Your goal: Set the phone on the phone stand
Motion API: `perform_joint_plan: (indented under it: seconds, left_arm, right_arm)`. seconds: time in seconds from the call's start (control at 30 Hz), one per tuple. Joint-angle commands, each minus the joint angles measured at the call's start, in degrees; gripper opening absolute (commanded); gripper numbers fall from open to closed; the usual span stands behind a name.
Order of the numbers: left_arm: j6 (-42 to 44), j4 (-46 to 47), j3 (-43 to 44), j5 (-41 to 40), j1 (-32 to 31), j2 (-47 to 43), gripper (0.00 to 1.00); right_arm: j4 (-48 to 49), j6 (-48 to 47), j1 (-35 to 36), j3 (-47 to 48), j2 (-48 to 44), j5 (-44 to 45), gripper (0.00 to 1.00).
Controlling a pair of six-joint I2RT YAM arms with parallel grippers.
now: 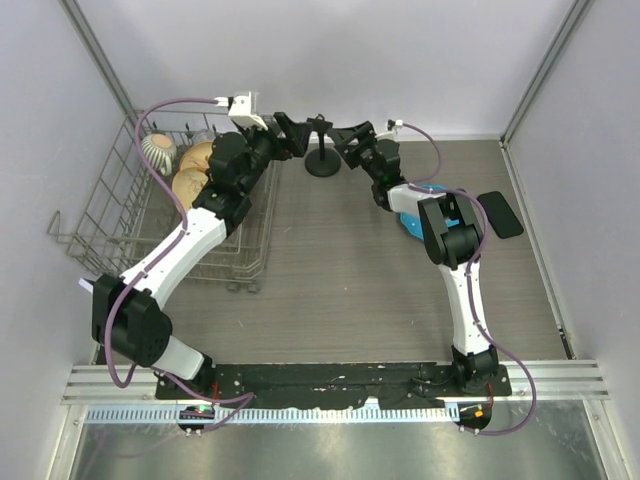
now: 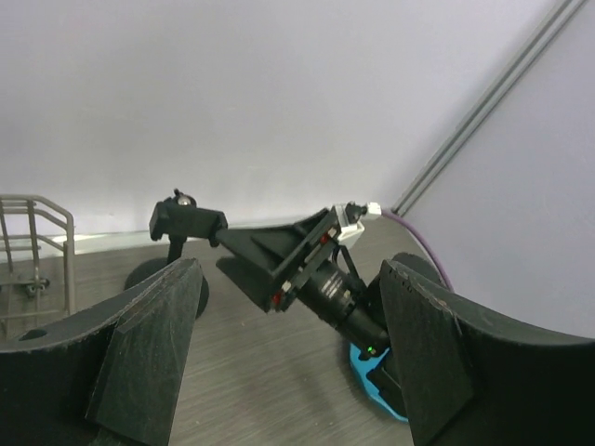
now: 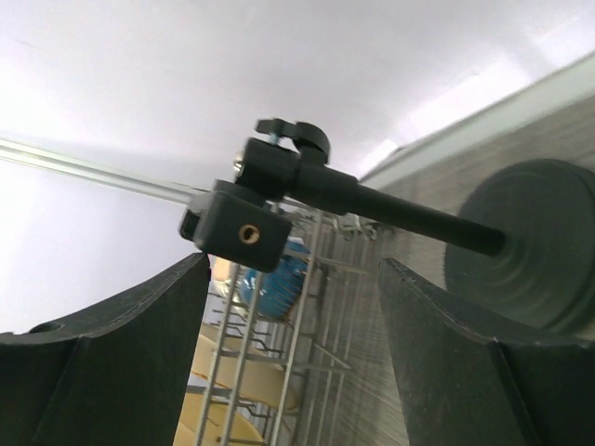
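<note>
Phone lies flat on the table at its right side, well apart from the phone stand at back centre. Left claw and right claw are both released and empty, flanking the stand's head. Judged: the phone is a thin, rigid, smooth slab, light but slippery; pinch across its long edges near mid-length, not its faces

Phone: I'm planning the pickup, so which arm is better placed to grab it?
Right. The phone lies beside the right arm, well away from the left gripper. The right gripper is open and empty.
</note>
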Motion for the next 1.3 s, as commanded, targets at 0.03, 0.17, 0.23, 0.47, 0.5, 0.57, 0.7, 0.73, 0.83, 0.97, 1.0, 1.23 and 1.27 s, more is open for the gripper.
perform_joint_plan:
  seconds: [0.03,0.17,0.23,0.47,0.5,0.57,0.7,0.73,0.83,0.97,1.0,1.23,1.27]
  left_arm:
    - [-0.17,5.54,-1.33,3.65,0.38,-2.41,0.82]
    - [-0.86,6.32,-2.12,4.71,0.38,-2.50,0.82]
    - [-1.22,6.59,-2.12,5.41,0.38,-2.24,0.81]
    - [-1.66,6.77,-2.91,6.03,0.29,-2.68,0.80]
    - [-1.57,6.77,-3.00,5.94,0.38,-2.68,0.80]
    - [-1.66,6.77,-3.09,5.85,0.38,-2.59,0.80]
    - [-2.27,6.95,-3.09,6.46,0.38,-1.72,0.80]
    - [-2.54,7.12,-3.09,6.64,0.38,-1.62,0.80]
    - [-2.80,7.21,-3.09,6.91,0.38,-1.27,0.80]
    - [-2.98,7.30,-3.44,6.73,0.38,-1.45,0.80]
    - [-2.98,7.30,-3.53,6.73,0.29,-1.62,0.80]
    - [-2.80,7.21,-3.97,6.38,0.38,-2.33,0.80]
    - [-2.80,7.21,-3.97,6.47,0.29,-2.41,0.80]
  right_arm:
    - [13.41,7.14,-0.59,2.07,1.65,0.33,0.78]
    - [14.92,6.88,-0.68,2.42,1.65,-0.54,0.78]
    - [14.21,6.97,-0.68,3.65,2.44,-0.81,0.78]
    - [11.14,10.31,-0.59,8.57,5.78,-3.18,0.73]
    - [10.96,10.31,-0.68,8.66,5.78,-3.18,0.72]
    - [10.43,10.31,-0.59,8.66,5.69,-3.27,0.71]
    - [10.35,10.92,-0.59,8.92,5.69,-3.79,0.69]
    - [10.34,11.01,-0.59,9.01,5.69,-3.88,0.69]
    - [10.34,11.36,-0.33,9.19,6.04,-4.15,0.68]
    - [10.70,12.33,0.02,9.97,6.83,-4.23,0.67]
    - [10.70,12.33,0.20,10.24,7.01,-4.41,0.67]
    - [9.56,12.33,0.73,11.47,7.71,-4.67,0.62]
    - [9.38,12.16,0.82,12.08,7.80,-4.67,0.61]
